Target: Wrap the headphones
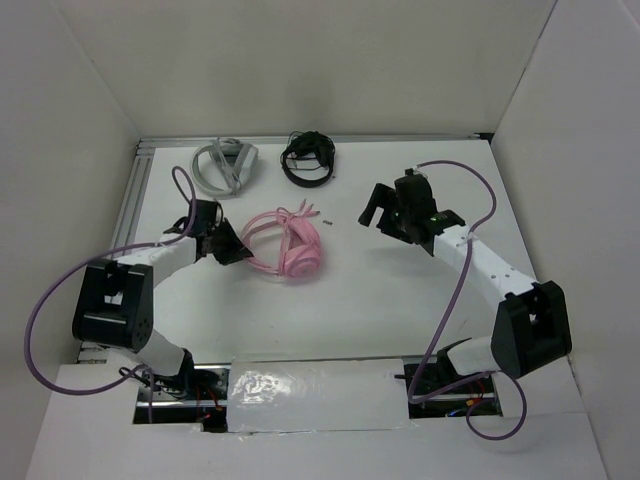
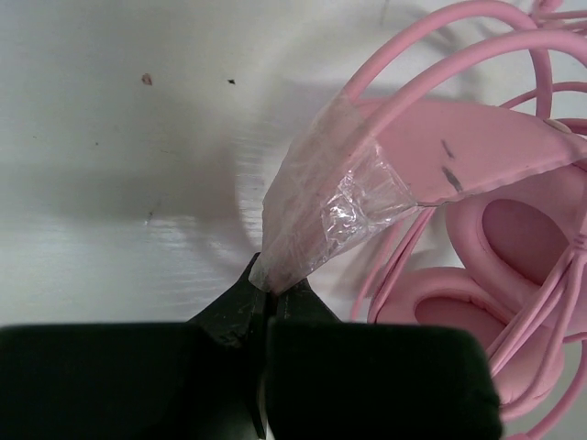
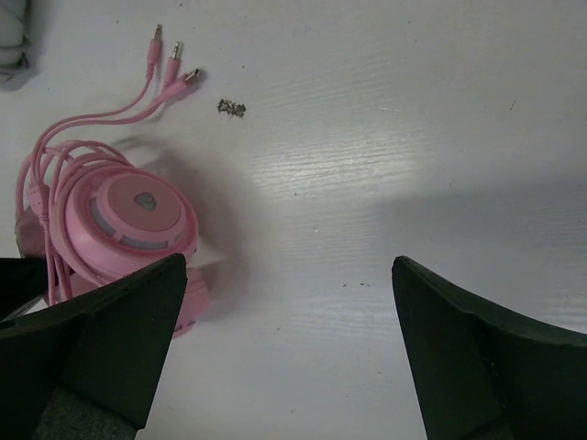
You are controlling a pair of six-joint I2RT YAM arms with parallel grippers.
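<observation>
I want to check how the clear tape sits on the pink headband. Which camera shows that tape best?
The left wrist view: the clear tape is near the middle of the frame, stuck to the headband and pinched in the left tool. The top view shows only the headphones, tape too small; the right wrist view shows none clearly.

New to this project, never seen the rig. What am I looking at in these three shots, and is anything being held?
Two robot arms are bolted at the near edge of a white table. The overhead picture comes from a fixed camera above and behind them. The other two come from cameras on each wrist, looking past that arm's own fingers.

On the table lie the pink headphones, their cable looped around them, with the plugs loose. Grey headphones and black headphones sit at the far edge.

The left gripper is shut on a strip of clear tape stuck to the pink headband. The right gripper hangs open above the table, holding nothing.
</observation>
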